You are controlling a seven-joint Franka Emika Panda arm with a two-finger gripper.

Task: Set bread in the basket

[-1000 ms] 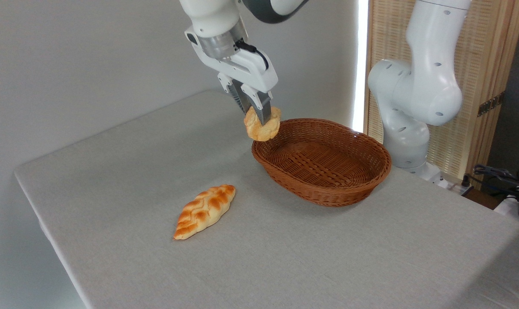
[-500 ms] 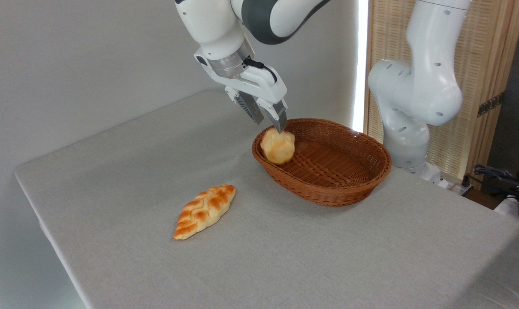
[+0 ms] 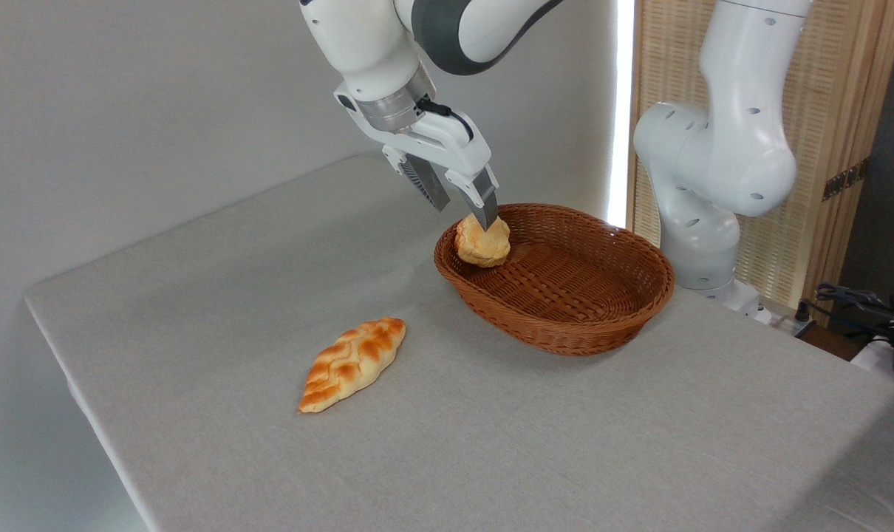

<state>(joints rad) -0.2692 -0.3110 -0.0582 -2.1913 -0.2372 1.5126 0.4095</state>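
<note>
Release step: pincer spread open, bun just below in wicker basket; next, lift clear.

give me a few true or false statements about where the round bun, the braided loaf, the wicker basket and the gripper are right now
1. The small round pale-golden bun lies inside the oval brown woven wicker basket, near its left end. True.
2. The two-finger gripper is shut on the bun. False: its fingers are spread apart, and the bun sits in the basket under the right fingertip.
3. The braided orange-brown pointed loaf lies on the grey table, left of the basket. True.
4. The braided loaf touches the basket. False: bare table separates them.
5. The basket holds two pieces of bread. False: only the bun is in it.
</note>
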